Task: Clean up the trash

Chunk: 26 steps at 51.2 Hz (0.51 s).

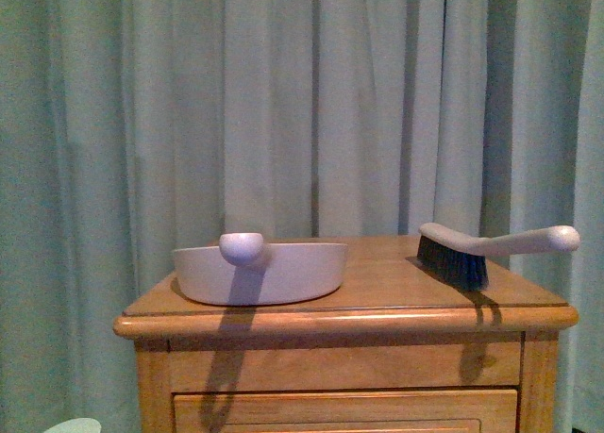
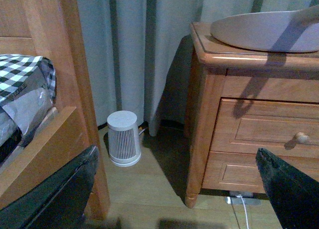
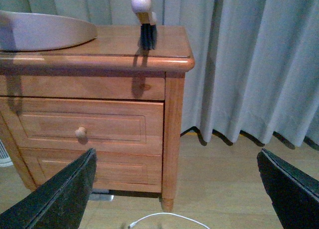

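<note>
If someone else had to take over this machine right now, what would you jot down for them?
Left gripper: open, empty, low beside the cabinet.
Right gripper: open, empty, low in front of the cabinet.
Dustpan and brush: on the cabinet top, apart, neither held.
Trash: no paper ball shows in any view.
Done: nothing evident.
Left: find the trash and clear it.

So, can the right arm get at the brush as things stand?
Probably yes: the brush stands clear of the dustpan near the edge of the cabinet, its handle pointing toward the arm. The right hand is open, with nothing between them.
</note>
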Tool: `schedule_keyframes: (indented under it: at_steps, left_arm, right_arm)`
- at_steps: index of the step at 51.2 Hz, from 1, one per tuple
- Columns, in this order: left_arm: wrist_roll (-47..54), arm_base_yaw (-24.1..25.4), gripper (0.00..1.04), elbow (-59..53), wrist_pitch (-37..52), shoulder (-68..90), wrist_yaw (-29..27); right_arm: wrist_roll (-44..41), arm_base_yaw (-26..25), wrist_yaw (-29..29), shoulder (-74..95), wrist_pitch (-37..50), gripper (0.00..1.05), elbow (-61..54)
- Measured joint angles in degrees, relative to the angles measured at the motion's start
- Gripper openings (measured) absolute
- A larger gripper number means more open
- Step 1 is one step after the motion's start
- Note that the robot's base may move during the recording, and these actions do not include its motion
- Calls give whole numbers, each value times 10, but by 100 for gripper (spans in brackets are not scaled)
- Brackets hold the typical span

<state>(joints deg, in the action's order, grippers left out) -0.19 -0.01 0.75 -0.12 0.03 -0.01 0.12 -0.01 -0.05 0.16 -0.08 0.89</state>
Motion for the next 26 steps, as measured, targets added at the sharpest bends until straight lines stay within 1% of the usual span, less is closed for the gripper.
schedule_keyframes:
  at_steps: [26]
  left_arm:
    - [0, 0, 97, 0, 0, 0, 0]
  right_arm:
    - [0, 0, 0, 0, 0, 97, 0]
